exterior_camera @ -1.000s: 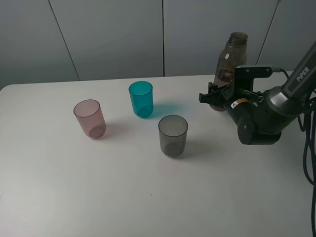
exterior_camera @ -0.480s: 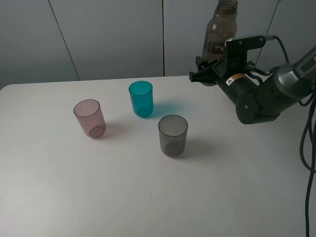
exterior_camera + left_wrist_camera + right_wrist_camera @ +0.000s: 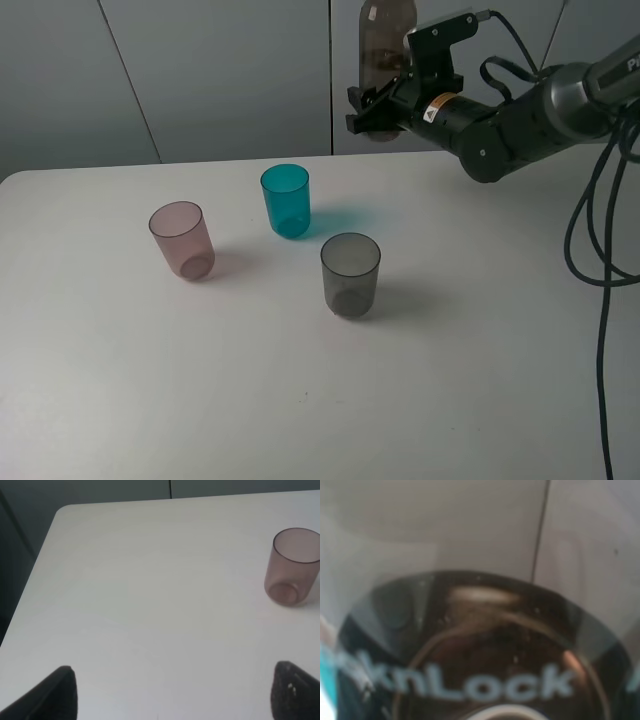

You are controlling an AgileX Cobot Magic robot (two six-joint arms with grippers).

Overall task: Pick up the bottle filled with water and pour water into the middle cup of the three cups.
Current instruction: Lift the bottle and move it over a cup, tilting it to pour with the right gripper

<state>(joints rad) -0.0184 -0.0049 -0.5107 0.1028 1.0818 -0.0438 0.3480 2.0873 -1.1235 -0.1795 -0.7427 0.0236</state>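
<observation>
The right gripper [image 3: 372,112] is clamped around the lower part of the bottle [image 3: 386,45] and holds it in the air at the far side of the bench [image 3: 300,400], in front of the grey wall [image 3: 220,70]. The bottle stands roughly upright in the grip, and the upper edge of the high view cuts off its top. It hangs above and behind the teal cup [image 3: 286,200], slightly to that cup's right in the high view, and is clear of the bench and of every cup.

The teal cup stands upright toward the back of the bench, between its two neighbours. The pink cup [image 3: 182,240] is to its left and the grey cup [image 3: 350,275] to its right, nearer the camera. All three are apart from one another.

From the right wrist camera the dark, translucent bottle [image 3: 485,645] fills most of the picture, pale lettering showing across it, too close to make out more.

The left gripper [image 3: 177,697] is out of the high view. Its own camera shows the two dark fingertips [image 3: 62,692] spread wide over bare bench with nothing between them, and the pink cup [image 3: 294,567] well apart from them. Black cables [image 3: 600,250] hang at the right.
</observation>
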